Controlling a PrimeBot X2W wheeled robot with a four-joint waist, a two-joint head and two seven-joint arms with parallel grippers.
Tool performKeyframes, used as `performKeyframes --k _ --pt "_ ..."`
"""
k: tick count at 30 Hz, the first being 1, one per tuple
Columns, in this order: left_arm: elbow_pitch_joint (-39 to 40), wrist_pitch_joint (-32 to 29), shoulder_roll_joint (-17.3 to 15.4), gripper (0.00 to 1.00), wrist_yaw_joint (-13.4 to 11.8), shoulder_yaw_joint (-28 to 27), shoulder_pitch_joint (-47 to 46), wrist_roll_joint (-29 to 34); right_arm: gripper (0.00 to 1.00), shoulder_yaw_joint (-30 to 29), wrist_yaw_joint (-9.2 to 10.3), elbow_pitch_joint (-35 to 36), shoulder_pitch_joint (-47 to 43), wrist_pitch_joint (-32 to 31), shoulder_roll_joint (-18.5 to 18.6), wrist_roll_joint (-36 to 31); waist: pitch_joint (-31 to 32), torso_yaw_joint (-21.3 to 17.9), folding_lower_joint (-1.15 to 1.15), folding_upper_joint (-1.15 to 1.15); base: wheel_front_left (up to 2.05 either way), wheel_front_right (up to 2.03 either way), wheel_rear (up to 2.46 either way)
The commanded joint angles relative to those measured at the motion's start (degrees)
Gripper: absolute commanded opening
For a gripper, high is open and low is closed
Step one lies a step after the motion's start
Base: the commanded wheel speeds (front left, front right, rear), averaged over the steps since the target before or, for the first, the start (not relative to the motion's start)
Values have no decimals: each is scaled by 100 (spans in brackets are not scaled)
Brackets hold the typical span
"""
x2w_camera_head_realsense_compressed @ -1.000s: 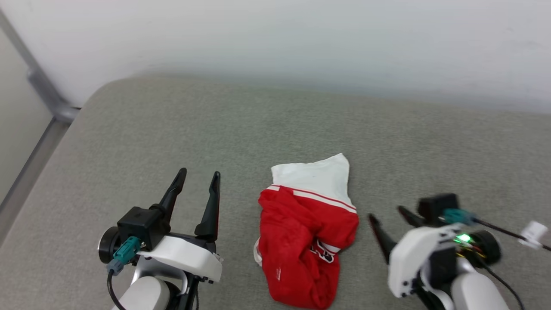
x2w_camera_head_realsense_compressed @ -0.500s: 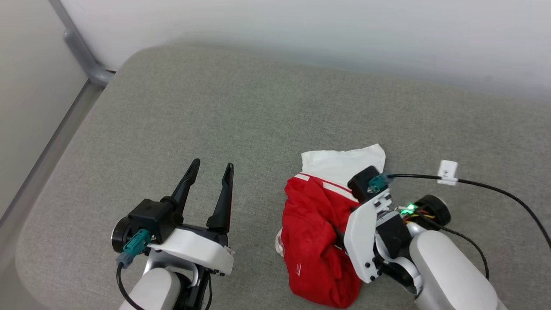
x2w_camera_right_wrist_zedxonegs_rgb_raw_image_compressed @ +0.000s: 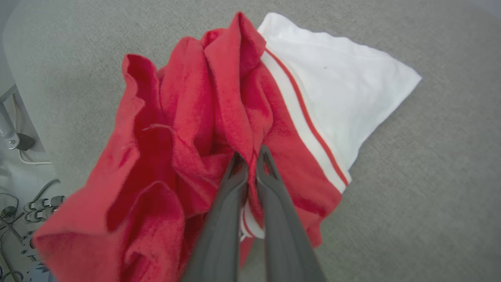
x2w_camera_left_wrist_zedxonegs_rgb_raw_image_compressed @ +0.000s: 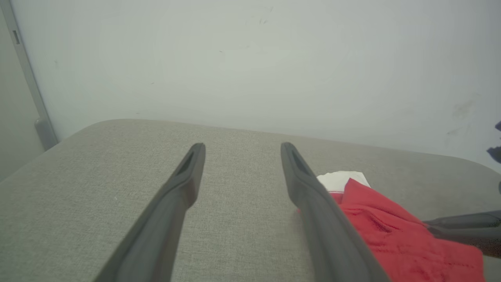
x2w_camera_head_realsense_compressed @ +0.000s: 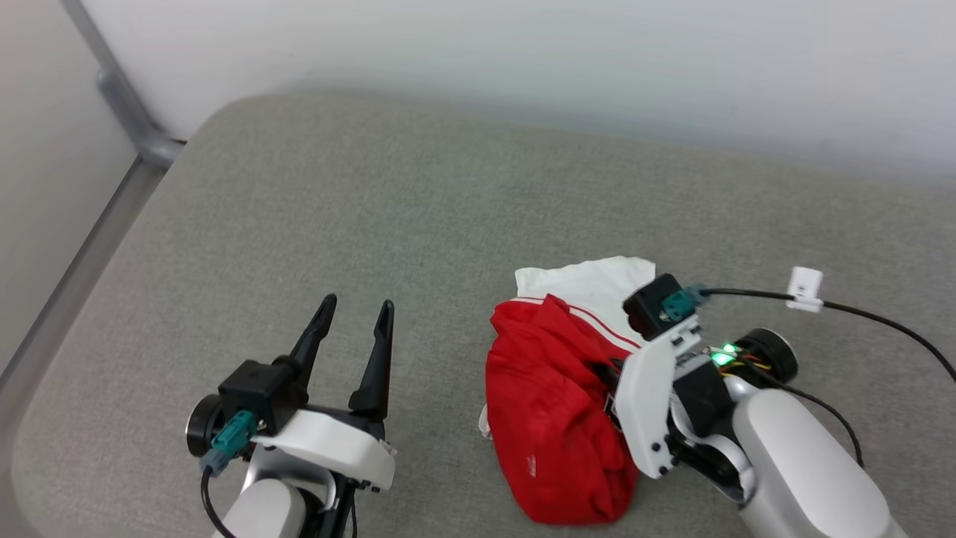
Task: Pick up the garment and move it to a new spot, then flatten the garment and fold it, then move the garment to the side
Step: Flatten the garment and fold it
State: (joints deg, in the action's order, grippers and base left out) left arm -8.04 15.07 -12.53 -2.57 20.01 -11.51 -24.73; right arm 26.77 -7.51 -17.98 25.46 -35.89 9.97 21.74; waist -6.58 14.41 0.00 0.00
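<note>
The garment [x2w_camera_head_realsense_compressed: 553, 411] lies bunched on the grey padded surface [x2w_camera_head_realsense_compressed: 418, 217], red with a white sleeve end edged in a red stripe [x2w_camera_right_wrist_zedxonegs_rgb_raw_image_compressed: 336, 82]. My right gripper [x2w_camera_right_wrist_zedxonegs_rgb_raw_image_compressed: 250, 156] is shut on a raised red fold of it, the fingers pinching fabric between them; in the head view its fingers are hidden behind its white wrist [x2w_camera_head_realsense_compressed: 650, 403] at the garment's right side. My left gripper [x2w_camera_head_realsense_compressed: 355, 317] stands open to the left of the garment, holding nothing. The left wrist view has the garment [x2w_camera_left_wrist_zedxonegs_rgb_raw_image_compressed: 391, 231] at lower right, beside my open left gripper [x2w_camera_left_wrist_zedxonegs_rgb_raw_image_compressed: 240, 150].
A pale wall [x2w_camera_head_realsense_compressed: 523, 67] runs along the far edge of the surface. The surface's rounded left corner drops off by a grey metal frame [x2w_camera_head_realsense_compressed: 119, 112]. A black cable with a white tag [x2w_camera_head_realsense_compressed: 805, 288] trails right of my right wrist. Cables and plugs [x2w_camera_right_wrist_zedxonegs_rgb_raw_image_compressed: 35, 203] show past the surface's edge.
My right gripper swung in from the right onto the garment and shut on a red fold, bunching it up. The head camera shifted. The left gripper stayed open.
</note>
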Motion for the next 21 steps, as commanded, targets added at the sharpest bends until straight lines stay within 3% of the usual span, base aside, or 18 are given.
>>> performKeyframes --k 1,8,17,18,19,20,21 --pt "-23 13 -26 100 0 -15 94 34 0 -90 4 119 -196 78 56 -76 157 -135 0 0 0 0 0" --pt "-86 -13 -92 100 -54 -12 350 29 0 -1077 4 1028 -1429 348 89 -346 540 -427 0 0 0 0 0" --pt "-34 -160 -182 100 -133 24 681 -67 1 -2249 3 1822 -3501 493 -523 -679 731 -687 0 0 0 0 0" --pt "-22 -172 -187 100 -135 24 701 -64 8 -2297 3 1834 -3638 529 -577 -706 732 -705 0 0 0 0 0" --pt "-6 -180 -193 100 -143 30 718 -72 40 -2315 3 1844 -3740 578 -615 -741 729 -718 0 0 0 0 0" --pt "4 -198 -193 100 -147 36 736 -82 100 -2355 3 1837 -3827 651 -649 -723 724 -731 0 0 0 0 0" --pt "8 -203 -199 100 -146 40 748 -93 100 -2379 3 1842 -3879 765 -667 -735 719 -741 0 0 0 0 0"
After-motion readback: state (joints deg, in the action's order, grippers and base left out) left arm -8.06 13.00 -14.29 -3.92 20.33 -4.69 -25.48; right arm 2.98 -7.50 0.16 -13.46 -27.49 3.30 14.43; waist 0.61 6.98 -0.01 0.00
